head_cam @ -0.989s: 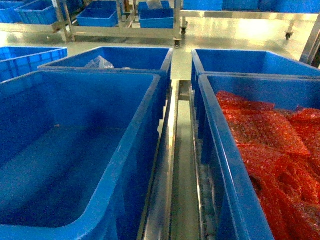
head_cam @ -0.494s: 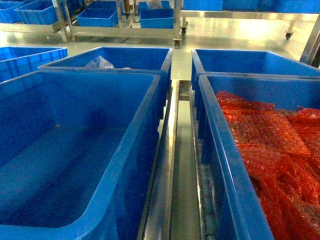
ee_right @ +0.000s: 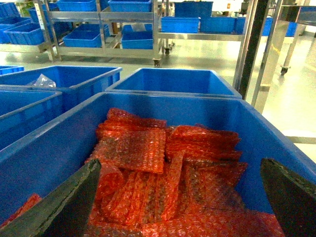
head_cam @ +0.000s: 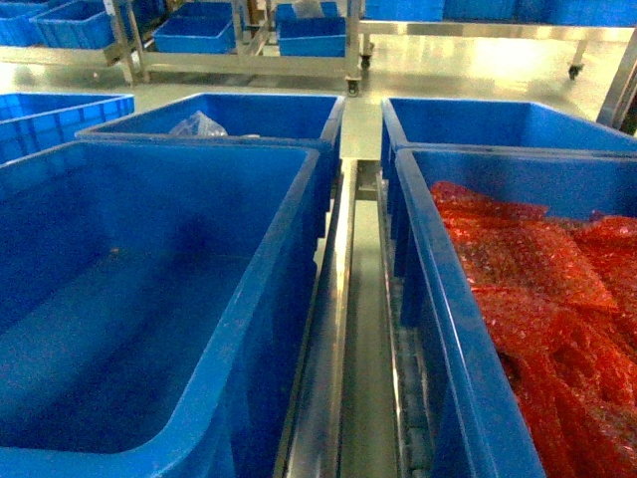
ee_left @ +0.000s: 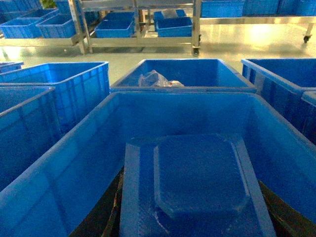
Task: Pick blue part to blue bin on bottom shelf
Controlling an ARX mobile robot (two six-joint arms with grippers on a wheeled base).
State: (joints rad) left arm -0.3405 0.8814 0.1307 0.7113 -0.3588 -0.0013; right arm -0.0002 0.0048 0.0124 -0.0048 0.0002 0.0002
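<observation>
The blue part (ee_left: 197, 187), a flat blue piece with a raised eight-sided middle, fills the lower left wrist view. My left gripper (ee_left: 197, 224) is shut on it, with a dark finger (ee_left: 98, 219) showing on each side. It hangs over the large empty blue bin (ee_left: 64, 168), which is the near left bin (head_cam: 299, 214) in the head view. A steel rail (head_cam: 333, 329) of the bottom shelf runs beside that bin. My right gripper (ee_right: 177, 197) stands open above red bubble wrap (ee_right: 148, 163). Neither gripper shows in the head view.
A blue bin (head_cam: 438, 299) full of red bubble wrap sits at the near right. Behind it is another blue bin (head_cam: 498, 124), and behind the empty one a bin (head_cam: 249, 110) holding a clear bag (head_cam: 197, 125). Steel racks with more bins (head_cam: 311, 35) stand across the floor.
</observation>
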